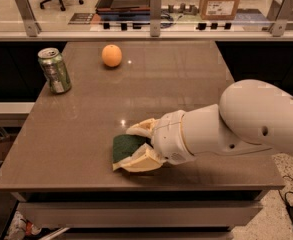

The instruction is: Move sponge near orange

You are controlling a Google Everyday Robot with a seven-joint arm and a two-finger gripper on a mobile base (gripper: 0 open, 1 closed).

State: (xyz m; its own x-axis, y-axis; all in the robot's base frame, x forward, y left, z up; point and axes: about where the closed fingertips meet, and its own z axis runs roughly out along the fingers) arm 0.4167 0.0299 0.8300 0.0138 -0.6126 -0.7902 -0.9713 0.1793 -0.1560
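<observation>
The sponge (125,147), dark green on top, lies on the brown table (161,89) near its front edge. My gripper (128,149) reaches in from the right, with one pale finger (142,128) behind the sponge and the other (136,162) in front of it, both touching its edges. The sponge rests on the table surface. The orange (111,55) sits far off at the back of the table, left of centre.
A green and silver drink can (54,70) stands at the table's left edge, left of the orange. A glass rail with metal posts (155,6) runs behind the table. My white arm (246,121) covers the front right part.
</observation>
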